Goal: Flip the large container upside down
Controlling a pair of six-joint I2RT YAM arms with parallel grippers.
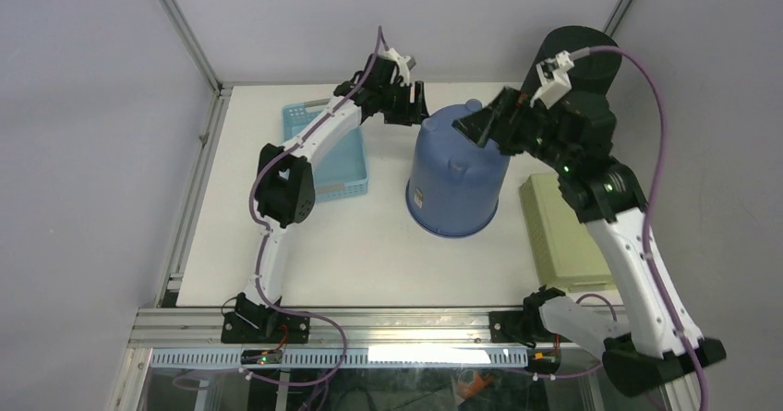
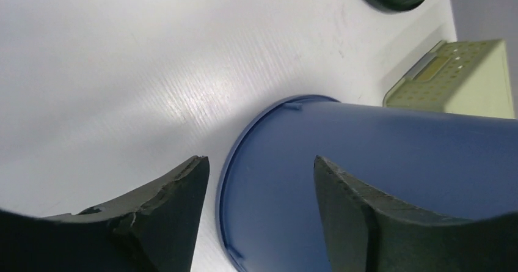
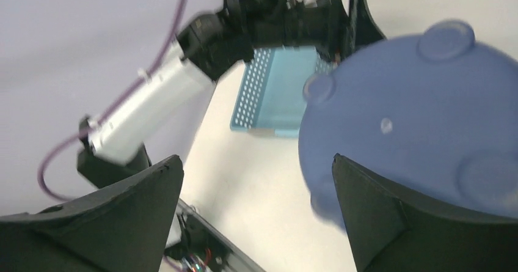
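blue container [image 1: 457,175]: bottom up, flat on its rim, mid-desk near far edge | left claw [image 1: 407,106]: spread, at its far-left side | right claw [image 1: 482,125]: spread, over its bottom

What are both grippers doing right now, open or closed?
Left gripper: open, next to the blue bucket, holding nothing.
Right gripper: open, by the blue bucket, holding nothing.

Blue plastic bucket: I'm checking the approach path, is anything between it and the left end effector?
Nothing visible does. The open left end effector faces the large blue plastic bucket directly, its wall filling the gap between the fingers.
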